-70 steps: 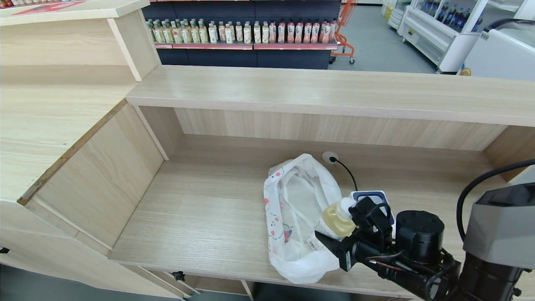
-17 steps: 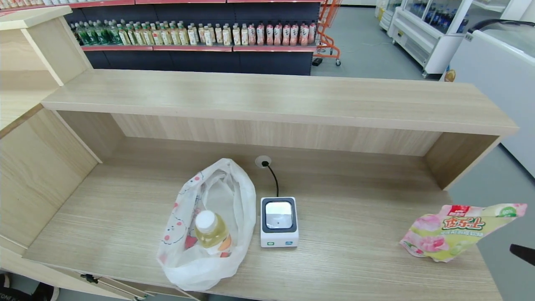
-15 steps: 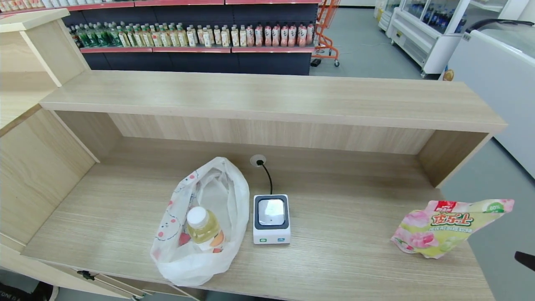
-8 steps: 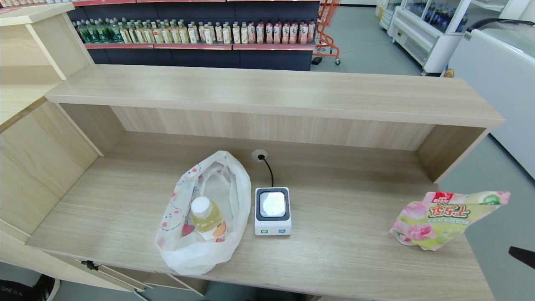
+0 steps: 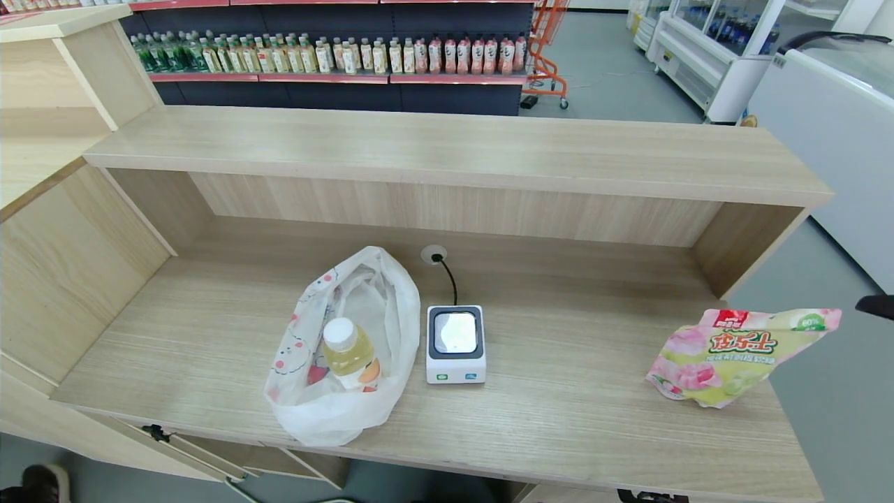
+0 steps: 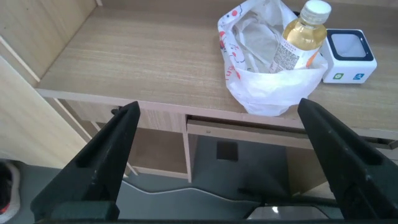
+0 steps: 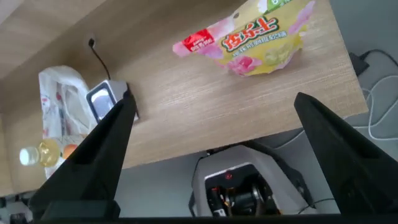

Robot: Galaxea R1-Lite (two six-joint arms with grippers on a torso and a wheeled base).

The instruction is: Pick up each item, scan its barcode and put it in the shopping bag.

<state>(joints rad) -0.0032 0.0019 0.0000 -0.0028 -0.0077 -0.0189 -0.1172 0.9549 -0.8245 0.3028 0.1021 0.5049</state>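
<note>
The white printed shopping bag (image 5: pixel 328 419) lies open on the counter with a yellow drink bottle (image 5: pixel 349 353) inside. The white barcode scanner (image 5: pixel 455 344) stands just right of it. A pink and green snack pouch (image 5: pixel 740 356) lies at the counter's right end. My left gripper (image 6: pixel 217 168) is open and empty, raised in front of the counter, facing the bag (image 6: pixel 249 81), bottle (image 6: pixel 298 40) and scanner (image 6: pixel 349 48). My right gripper (image 7: pixel 214 155) is open and empty, off the counter's front, with the pouch (image 7: pixel 249 43) ahead; a dark fingertip (image 5: pixel 877 305) shows beside the pouch.
The wooden counter (image 5: pixel 573 419) is walled at the back and both sides, with a ledge (image 5: pixel 454 150) overhanging it. A black cable runs from the scanner to a hole (image 5: pixel 434 255). A drawer front (image 6: pixel 261 127) sits under the counter's edge.
The right gripper, which held the bottle over the bag, has let it go into the bag and drawn back. The head view has shifted. The right fingertip has risen at the picture's edge.
</note>
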